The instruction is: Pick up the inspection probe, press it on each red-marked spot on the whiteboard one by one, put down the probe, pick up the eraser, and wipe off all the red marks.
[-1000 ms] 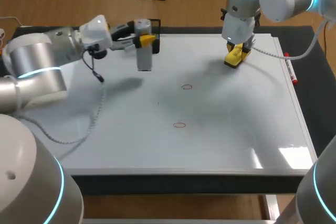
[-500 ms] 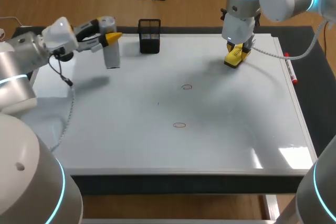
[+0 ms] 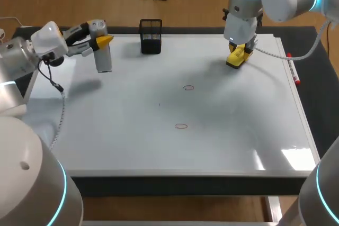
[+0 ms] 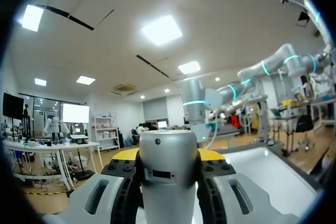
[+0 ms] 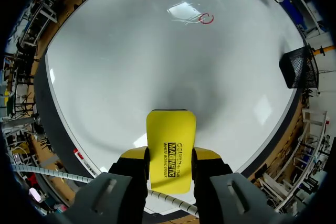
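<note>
- The left arm comes in from the left side with its forearm about level. Its hand (image 3: 100,39) points sideways, both fingers clamped on the upright grey probe (image 3: 104,59).
- The right arm drops steeply from the right corner. Its hand (image 3: 241,51) points straight down, a finger pressed on either side of the yellow eraser (image 3: 234,61).

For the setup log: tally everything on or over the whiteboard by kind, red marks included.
probe: 1
eraser: 1
mesh holder: 1
marker: 1
red marks: 2
Total: 6
</note>
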`<action>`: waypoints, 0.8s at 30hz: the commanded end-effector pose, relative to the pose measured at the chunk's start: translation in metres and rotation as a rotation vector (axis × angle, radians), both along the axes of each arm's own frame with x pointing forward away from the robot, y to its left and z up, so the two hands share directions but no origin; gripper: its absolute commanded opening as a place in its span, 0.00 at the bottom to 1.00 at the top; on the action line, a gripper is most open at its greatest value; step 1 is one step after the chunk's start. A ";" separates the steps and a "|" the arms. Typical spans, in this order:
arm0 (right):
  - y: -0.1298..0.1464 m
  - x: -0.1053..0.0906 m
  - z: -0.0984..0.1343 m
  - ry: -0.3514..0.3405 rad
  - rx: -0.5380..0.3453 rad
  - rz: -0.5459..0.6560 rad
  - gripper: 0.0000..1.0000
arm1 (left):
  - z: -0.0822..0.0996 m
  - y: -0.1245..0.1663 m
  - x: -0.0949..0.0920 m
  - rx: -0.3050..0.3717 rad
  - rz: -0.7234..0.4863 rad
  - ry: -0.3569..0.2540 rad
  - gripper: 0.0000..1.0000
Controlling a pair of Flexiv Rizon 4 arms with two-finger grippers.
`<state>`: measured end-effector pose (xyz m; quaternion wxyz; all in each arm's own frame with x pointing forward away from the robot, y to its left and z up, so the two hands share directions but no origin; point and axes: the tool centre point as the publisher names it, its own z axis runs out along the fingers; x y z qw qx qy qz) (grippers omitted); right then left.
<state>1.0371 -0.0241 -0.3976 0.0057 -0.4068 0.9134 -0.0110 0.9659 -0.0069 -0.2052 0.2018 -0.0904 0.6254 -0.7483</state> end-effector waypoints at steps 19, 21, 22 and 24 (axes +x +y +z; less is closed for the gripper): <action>0.093 -0.038 0.013 -0.007 -0.021 0.235 0.00 | 0.001 0.000 -0.001 0.000 0.002 0.000 0.00; 0.107 -0.044 0.014 -0.013 -0.016 0.268 0.00 | 0.001 0.000 -0.001 0.000 0.002 0.000 0.00; 0.115 -0.047 0.016 -0.012 -0.017 0.284 0.00 | 0.001 0.000 -0.001 0.000 0.002 0.000 0.00; 0.129 -0.054 0.017 -0.017 -0.009 0.309 0.00 | 0.001 0.000 -0.001 0.000 0.002 0.000 0.00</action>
